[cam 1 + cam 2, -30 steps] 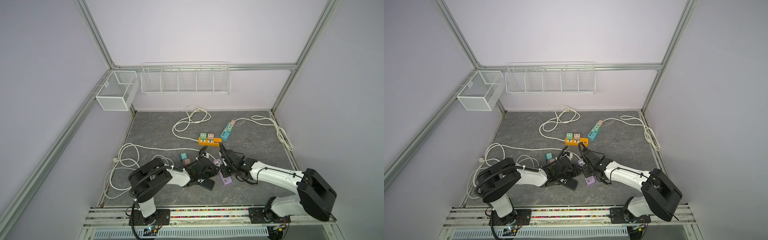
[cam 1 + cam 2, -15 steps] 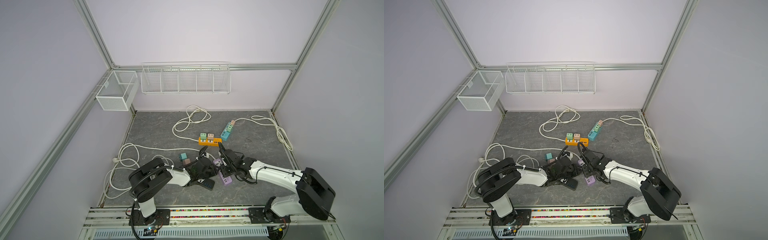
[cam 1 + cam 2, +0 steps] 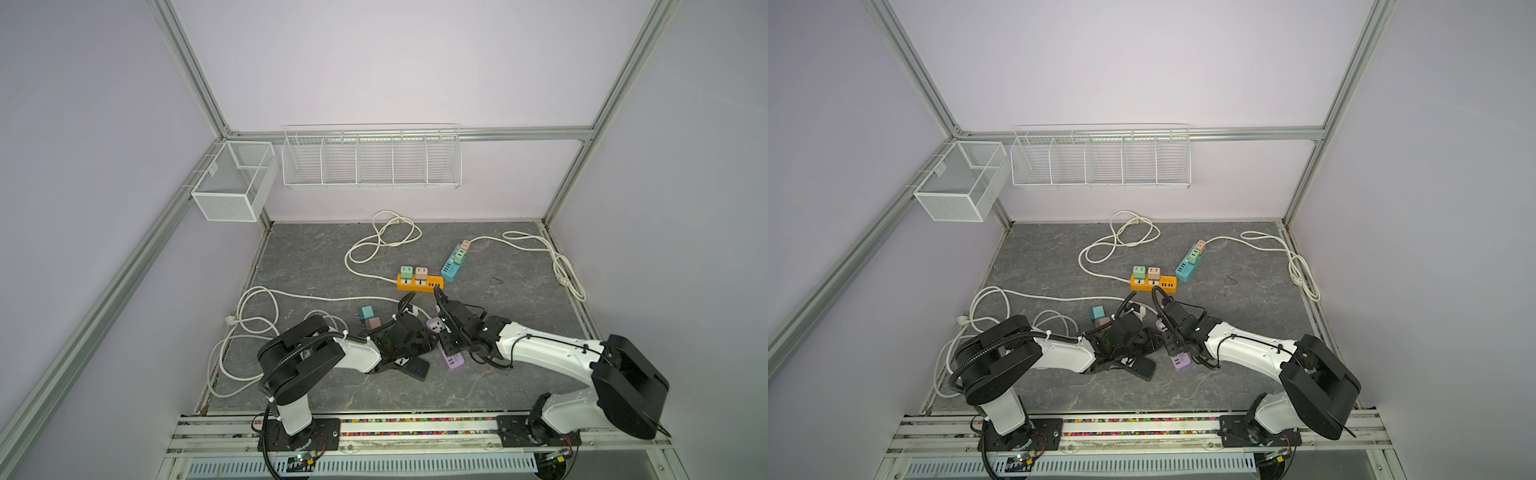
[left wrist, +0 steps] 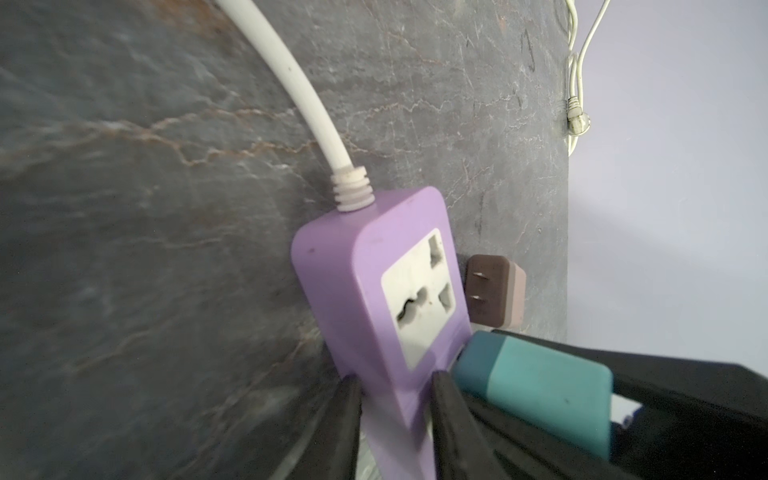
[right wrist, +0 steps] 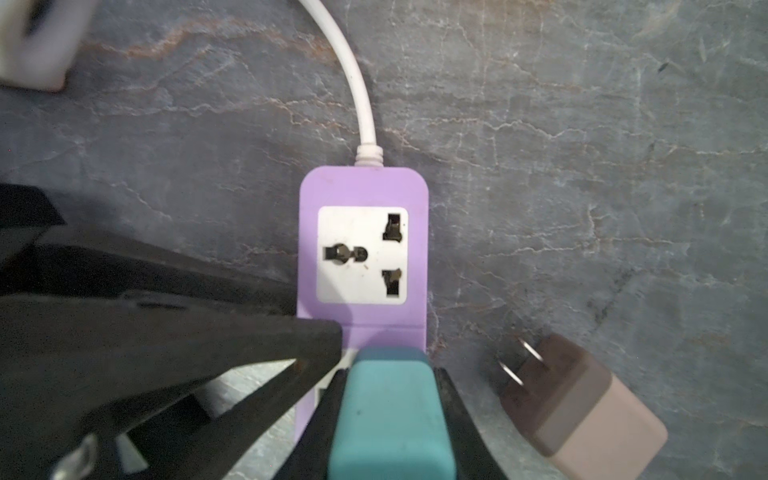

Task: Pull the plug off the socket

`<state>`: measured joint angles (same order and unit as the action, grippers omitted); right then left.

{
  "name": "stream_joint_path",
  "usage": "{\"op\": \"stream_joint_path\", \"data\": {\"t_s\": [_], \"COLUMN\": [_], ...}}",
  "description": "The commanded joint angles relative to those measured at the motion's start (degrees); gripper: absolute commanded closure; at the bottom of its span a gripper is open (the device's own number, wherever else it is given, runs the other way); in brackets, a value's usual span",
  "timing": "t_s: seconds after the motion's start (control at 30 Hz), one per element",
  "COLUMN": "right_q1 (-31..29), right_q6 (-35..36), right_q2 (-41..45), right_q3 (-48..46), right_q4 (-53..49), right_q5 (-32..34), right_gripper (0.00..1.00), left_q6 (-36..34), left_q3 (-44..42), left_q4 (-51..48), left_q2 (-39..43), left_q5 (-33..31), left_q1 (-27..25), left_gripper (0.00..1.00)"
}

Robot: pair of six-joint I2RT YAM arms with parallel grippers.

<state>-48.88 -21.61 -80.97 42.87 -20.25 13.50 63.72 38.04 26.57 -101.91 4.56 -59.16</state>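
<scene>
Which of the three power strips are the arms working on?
The purple strip: the left gripper clamps it, the right gripper pinches its teal plug. The orange strip and blue strip lie farther back, untouched.

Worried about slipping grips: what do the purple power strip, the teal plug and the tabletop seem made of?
Purple power strip: probably moulded plastic, smooth satin, rounded edges. Teal plug: likely plastic too, matte, with only soft highlights. Tabletop: grey stone or a stone-print laminate, pale and rusty veins; the look cannot settle which.
</scene>
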Motion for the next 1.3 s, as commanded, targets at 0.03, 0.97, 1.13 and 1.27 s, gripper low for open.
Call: {"op": "stream_joint_path", "data": {"t_s": [0.03,0.97,1.13,1.27], "right_q1": [-2.3,-1.33,-1.33,3.7], "right_q6": [-0.48,-0.34,-1.18,-1.62], "right_q2": [0.31,2.54,2.34,5.2], "right_q3": [4.27,3.44,2.71,0.74], "right_q4": [6.48,7.42,8.25,9.11], "right_q5": [-0.49,-1.68,-0.94,-4.07], "right_gripper": [0.92,0.93,0.94,0.93], "left_q6": [-1.15,-1.15,-1.15,-1.15], "left_q3": [-3.94,-2.94,-2.8,-2.84], "left_q4": [-15.42,-15.8,-16.48,-16.86], "left_q2": [-7.59,-9.67,-9.76,-9.38], "left_q5": [1.59,1.51,1.33,1.77], "left_q1": [-1.23,-1.48,-1.49,-1.57], "left_gripper": [0.71,0.71,0.71,0.72]}}
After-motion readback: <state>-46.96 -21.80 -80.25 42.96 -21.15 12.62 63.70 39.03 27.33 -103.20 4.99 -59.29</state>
